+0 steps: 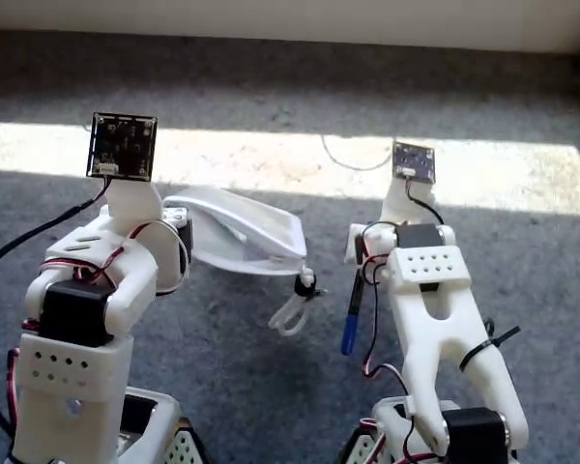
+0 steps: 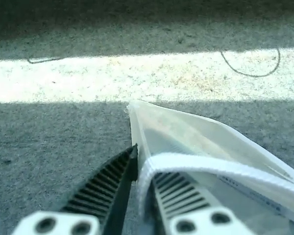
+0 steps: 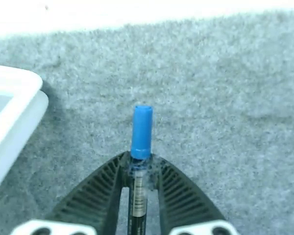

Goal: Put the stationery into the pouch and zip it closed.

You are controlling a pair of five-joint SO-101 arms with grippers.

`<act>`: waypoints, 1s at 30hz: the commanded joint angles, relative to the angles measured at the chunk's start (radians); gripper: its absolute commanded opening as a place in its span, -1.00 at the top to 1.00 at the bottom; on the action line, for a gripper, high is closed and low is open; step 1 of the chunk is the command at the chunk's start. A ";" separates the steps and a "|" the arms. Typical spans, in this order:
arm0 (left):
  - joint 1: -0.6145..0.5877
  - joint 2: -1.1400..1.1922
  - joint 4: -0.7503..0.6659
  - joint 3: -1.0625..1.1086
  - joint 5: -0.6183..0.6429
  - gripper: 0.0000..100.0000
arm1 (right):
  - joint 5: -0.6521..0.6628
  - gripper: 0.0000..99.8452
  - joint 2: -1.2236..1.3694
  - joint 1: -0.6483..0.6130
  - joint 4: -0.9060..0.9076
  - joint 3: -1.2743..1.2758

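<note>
While your left pincer [image 2: 141, 164] pinches the white pouch [image 2: 201, 139], your right pincer [image 3: 139, 164] clamps a blue-capped pen [image 3: 141, 128].
The pen hangs near the pouch's strap [image 1: 292, 311].

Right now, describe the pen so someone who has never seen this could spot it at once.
On the grey carpet, find the right arm. Its gripper is shut on the pen, beside the white pouch. The pen is the only slim dark stick with a blue cap.
</note>
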 commanded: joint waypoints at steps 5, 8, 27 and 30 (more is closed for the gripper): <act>-0.007 -0.024 0.000 0.002 0.012 0.98 | -0.006 0.99 -0.288 0.010 0.025 -0.041; -0.028 -0.024 0.000 0.002 0.014 0.98 | -0.006 0.99 -0.390 0.005 0.024 0.008; -0.045 -0.022 0.002 0.004 0.012 0.98 | -0.002 0.99 -0.624 -0.088 0.022 0.035; -0.053 -0.022 0.002 0.004 0.012 0.98 | 0.000 0.99 -0.656 -0.125 0.022 0.030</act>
